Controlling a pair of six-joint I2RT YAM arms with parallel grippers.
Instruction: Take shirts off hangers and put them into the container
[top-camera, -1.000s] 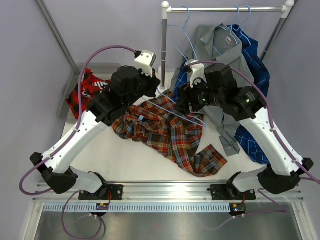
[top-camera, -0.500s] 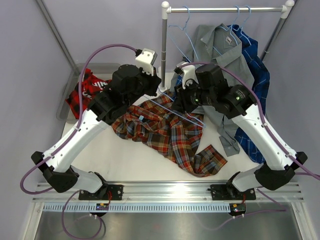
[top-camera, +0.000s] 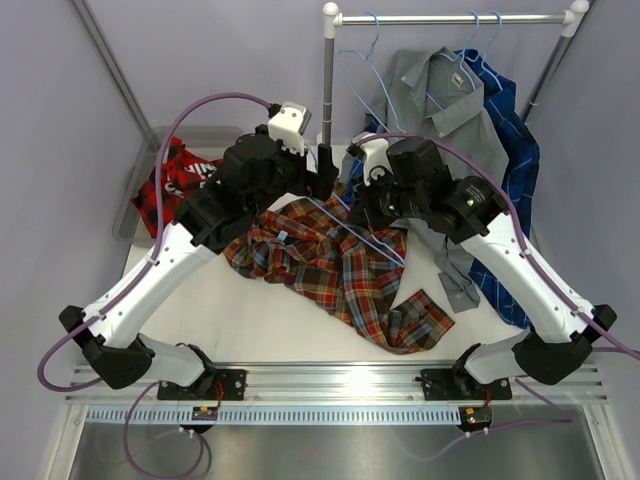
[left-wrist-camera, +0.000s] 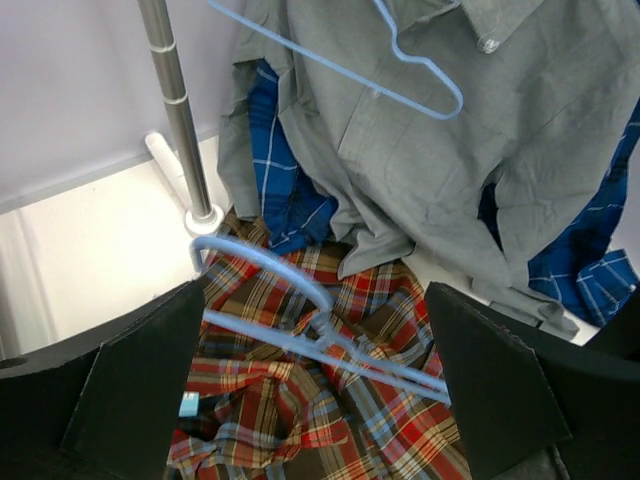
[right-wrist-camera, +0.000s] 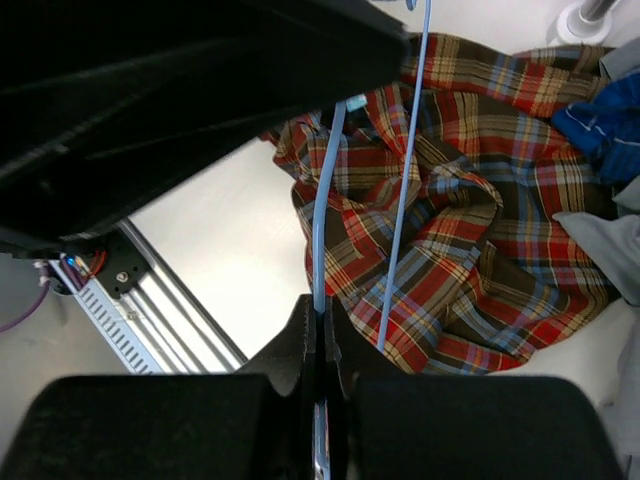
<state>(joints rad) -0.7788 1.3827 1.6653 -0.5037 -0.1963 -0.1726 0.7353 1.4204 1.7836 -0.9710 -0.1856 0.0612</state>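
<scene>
The orange-red-blue plaid shirt (top-camera: 345, 270) lies crumpled on the table, with a light-blue hanger (top-camera: 362, 232) across it. My right gripper (right-wrist-camera: 322, 318) is shut on one wire of that hanger (right-wrist-camera: 325, 200); the other wire (right-wrist-camera: 405, 180) runs free beside it. My left gripper (left-wrist-camera: 315, 340) hangs open above the hanger's hook (left-wrist-camera: 262, 262) and neck, fingers wide on either side, touching nothing. The red-black plaid shirt (top-camera: 177, 180) lies in the container (top-camera: 133, 228) at the left. The grey shirt (top-camera: 440, 100) and blue plaid shirt (top-camera: 512, 130) hang on the rack.
The rack's upright pole (top-camera: 328, 95) and its foot (left-wrist-camera: 205, 215) stand right behind both grippers. A bare hanger (top-camera: 362, 70) hangs from the rail (top-camera: 455, 18). Grey and blue cloth trails onto the table at the right (top-camera: 460, 285). The left arm (right-wrist-camera: 180, 100) looms over the right wrist view.
My left gripper has opened and let go of the hanger. My right gripper has moved left and closed on the hanger's wire.
</scene>
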